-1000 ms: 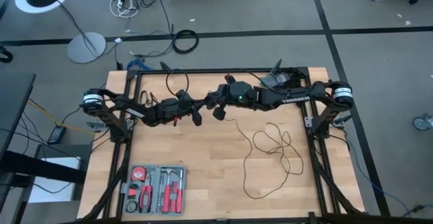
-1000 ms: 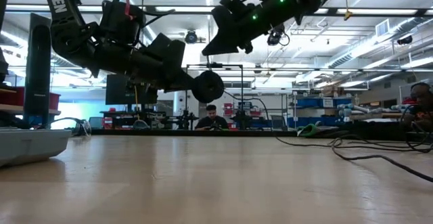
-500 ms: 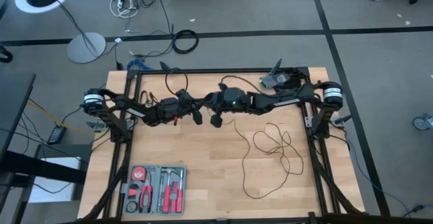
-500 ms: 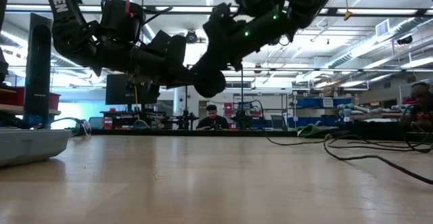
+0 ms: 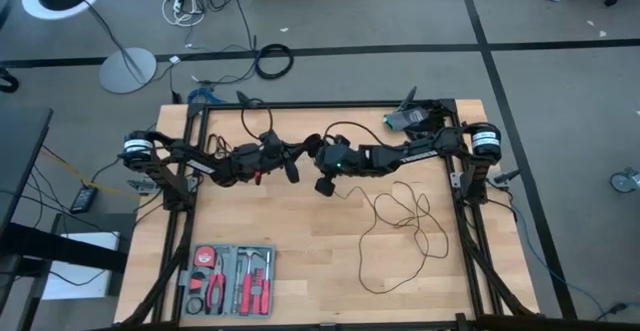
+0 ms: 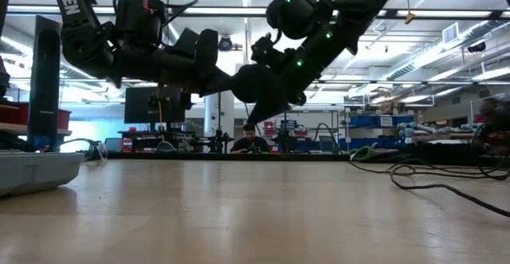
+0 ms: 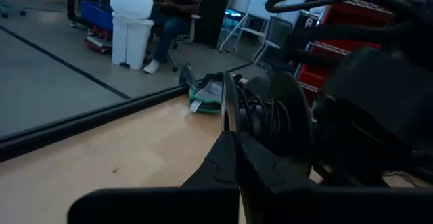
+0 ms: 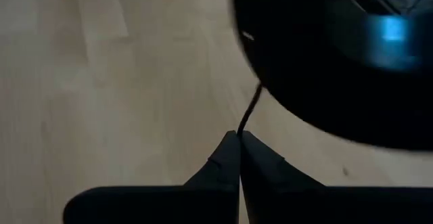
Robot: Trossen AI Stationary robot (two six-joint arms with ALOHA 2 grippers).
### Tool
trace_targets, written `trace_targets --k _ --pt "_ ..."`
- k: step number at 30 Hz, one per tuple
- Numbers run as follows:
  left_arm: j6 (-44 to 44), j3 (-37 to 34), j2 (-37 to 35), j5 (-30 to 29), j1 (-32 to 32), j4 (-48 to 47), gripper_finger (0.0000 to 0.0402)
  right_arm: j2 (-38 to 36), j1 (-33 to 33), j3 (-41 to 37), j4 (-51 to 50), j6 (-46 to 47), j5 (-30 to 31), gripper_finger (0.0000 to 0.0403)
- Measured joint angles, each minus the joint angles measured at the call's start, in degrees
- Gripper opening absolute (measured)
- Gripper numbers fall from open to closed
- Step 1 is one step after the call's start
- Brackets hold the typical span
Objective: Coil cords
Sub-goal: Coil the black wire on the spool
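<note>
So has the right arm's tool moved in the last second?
Yes. In the high view the right tool has moved down the picture, still close to the left tool, dragging the thin black wire along.

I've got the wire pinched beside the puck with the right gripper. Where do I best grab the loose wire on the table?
Take the wire on its lone outer loop, farthest from the arms, coming straight down with the fingers set across it. There it lies flat on the bare table, clear of the crossings in the tangle, so you would likely pick up just one strand.
</note>
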Motion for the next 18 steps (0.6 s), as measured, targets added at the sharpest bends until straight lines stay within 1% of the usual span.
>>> trace_targets --k 3,5,9,13,15,18 --pt "-0.48 -1.08 0.0 -0.01 0.0 0.83 0.0 -0.04 0.63 -3.27 3.82 0.27 -0.16 0.0001" --pt "-0.69 -1.91 0.0 0.01 0.0 1.59 0.0 -0.12 1.01 -6.4 8.69 0.53 -1.2 0.0002" --pt "-1.09 -4.23 0.0 -0.42 0.0 3.11 0.0 -0.26 1.58 -14.4 22.82 4.92 -3.72 0.0009" --pt "-1.11 -5.4 0.02 -0.35 -0.02 3.84 0.0 -0.28 2.15 -22.36 36.97 8.85 -3.65 0.0016" --pt "-1.1 -5.47 0.0 0.0 -0.01 4.28 0.0 -0.28 2.17 -25.37 41.2 10.94 -3.65 0.0018" --pt "-0.89 -5.47 0.0 0.23 0.0 4.42 0.0 -0.28 2.22 -28.1 42.89 13.83 -3.65 0.002"
